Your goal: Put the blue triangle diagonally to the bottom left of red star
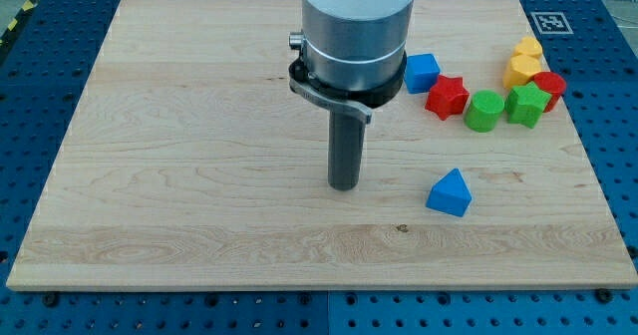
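Note:
The blue triangle (pixel 450 192) lies on the wooden board toward the view's bottom right. The red star (pixel 447 96) sits above it, toward the view's upper right, touching a blue cube (pixel 422 72) on its left. The triangle is almost straight below the star, a clear gap apart. My tip (pixel 344 184) rests on the board to the left of the blue triangle, about a hundred pixels away, not touching any block.
A green cylinder (pixel 484 111), a green star-like block (pixel 527 105), a red block (pixel 549 84) and two yellow blocks (pixel 522 69) cluster right of the red star. The board's right edge (pixel 583 166) is close by.

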{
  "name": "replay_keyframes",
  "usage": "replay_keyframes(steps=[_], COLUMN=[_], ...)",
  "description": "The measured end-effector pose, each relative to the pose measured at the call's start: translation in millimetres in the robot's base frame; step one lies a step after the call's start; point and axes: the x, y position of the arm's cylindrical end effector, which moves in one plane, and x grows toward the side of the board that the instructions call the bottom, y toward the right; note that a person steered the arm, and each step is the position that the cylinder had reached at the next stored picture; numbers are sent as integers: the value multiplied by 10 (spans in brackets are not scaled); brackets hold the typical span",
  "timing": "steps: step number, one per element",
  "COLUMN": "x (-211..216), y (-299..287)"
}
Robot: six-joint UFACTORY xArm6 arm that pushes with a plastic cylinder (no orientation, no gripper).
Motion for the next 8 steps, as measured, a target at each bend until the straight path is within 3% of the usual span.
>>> replay_keyframes(steps=[1,2,3,5,7,8], x=[404,435,274,-389,-286,29], y=[401,1235,1694,1172,2179,2305])
